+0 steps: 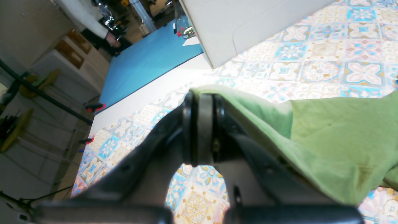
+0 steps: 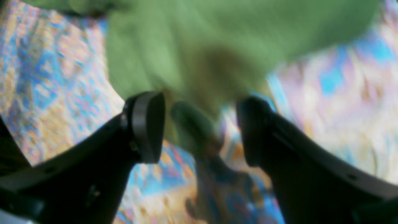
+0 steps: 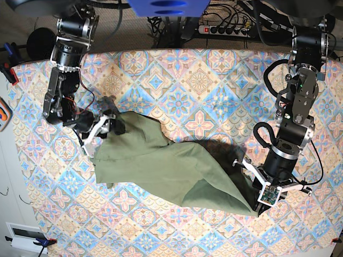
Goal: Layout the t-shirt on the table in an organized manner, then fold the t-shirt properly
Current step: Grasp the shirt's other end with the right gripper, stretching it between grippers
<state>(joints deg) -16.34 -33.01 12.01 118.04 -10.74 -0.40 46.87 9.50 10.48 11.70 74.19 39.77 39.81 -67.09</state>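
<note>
**Two arms, one shirt, only one real grip**

Two arms sit at opposite ends of the t-shirt [image 3: 171, 168], which lies stretched in a rumpled band across the middle of the table [image 3: 198, 80], running from my right arm's side down toward my left.

My left gripper [image 1: 203, 124] is clamped on a fold of the cloth; in the left wrist view the pads meet tight with green fabric draping away over one finger. My right gripper [image 2: 199, 127] stands wide apart, and in its blurred wrist view the shirt's edge hangs just beyond the fingertips with a strip of cloth between them, not pinched.

I judge the layout step far from done: the shirt is twisted, with no sleeves or collar spread flat.

The risks I see: if I pull with the left arm alone, the free end drags and bunches rather than flattening. If I close the right fingers blind, I may catch several layers, or nothing. Pulling hard could also shift the patterned tablecloth.
</note>
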